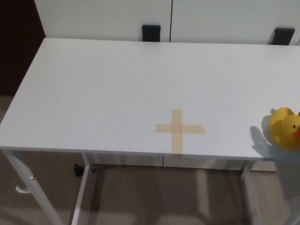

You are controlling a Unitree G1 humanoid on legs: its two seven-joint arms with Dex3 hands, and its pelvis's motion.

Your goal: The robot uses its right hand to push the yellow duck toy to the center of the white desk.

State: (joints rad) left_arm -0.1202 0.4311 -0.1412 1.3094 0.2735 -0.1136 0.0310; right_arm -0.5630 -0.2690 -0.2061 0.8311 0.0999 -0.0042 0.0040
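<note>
The yellow duck [285, 128] sits at the white desk's [103, 89] right edge, well apart from the tape cross [179, 129]; neither hand shows, so their fingers cannot be told.

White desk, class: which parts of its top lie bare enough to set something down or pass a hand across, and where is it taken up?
Nearly all of the white desk is bare: the whole left half, the far strip along the wall, and the stretch between the tape cross and the yellow duck toy. Only the near right edge is occupied, by the duck.
</note>
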